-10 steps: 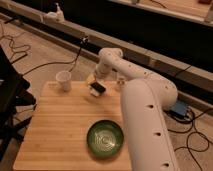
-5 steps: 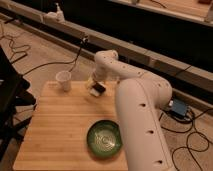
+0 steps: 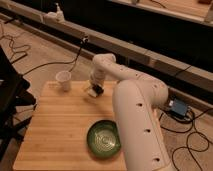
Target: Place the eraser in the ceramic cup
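Over the last half second the arm's wrist has edged slightly toward the cup, while the claw (image 3: 95, 90) has stayed low over the far part of the light wooden surface (image 3: 55, 125). Its fingers are still open but closing on the small black rectangular eraser (image 3: 96, 90), which sits at the tip, about to be held, I judge, so it can be carried sideways. The small white ceramic cup (image 3: 63, 80) stands upright, near but apart from the claw toward the picture's left, its open mouth not yet beneath the eraser.
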{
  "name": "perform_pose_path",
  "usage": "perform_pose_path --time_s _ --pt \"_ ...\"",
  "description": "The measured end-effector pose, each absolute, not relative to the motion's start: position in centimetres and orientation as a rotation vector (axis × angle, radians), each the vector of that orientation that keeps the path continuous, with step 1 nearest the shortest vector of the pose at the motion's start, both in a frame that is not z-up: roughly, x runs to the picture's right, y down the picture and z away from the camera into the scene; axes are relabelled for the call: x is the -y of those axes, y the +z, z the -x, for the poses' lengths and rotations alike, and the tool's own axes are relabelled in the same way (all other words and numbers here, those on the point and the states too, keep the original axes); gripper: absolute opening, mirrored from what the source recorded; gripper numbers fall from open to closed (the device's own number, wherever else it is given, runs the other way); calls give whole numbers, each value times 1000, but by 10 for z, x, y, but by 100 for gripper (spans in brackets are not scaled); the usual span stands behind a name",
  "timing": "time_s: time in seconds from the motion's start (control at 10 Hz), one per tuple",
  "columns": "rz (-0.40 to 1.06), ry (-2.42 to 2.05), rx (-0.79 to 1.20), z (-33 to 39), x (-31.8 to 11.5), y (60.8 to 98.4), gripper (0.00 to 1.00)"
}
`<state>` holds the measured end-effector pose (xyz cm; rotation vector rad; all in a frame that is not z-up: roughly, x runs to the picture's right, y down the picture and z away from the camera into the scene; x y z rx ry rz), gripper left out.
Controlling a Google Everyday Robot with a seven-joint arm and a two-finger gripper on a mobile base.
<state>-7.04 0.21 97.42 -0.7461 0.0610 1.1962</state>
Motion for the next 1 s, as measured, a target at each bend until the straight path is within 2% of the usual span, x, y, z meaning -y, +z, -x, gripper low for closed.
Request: perform_pose_path --time_s 0.1,0.4,0.6,0.7,1.0 --pt "764 1202 -59 73 -6 974 48" --pt "789 1213 -63 71 -14 975 20" --pt "794 1217 -63 70 -15 975 4" --pt "791 1222 -58 68 -11 974 0" --pt "748 1266 7 59 25 961 0"
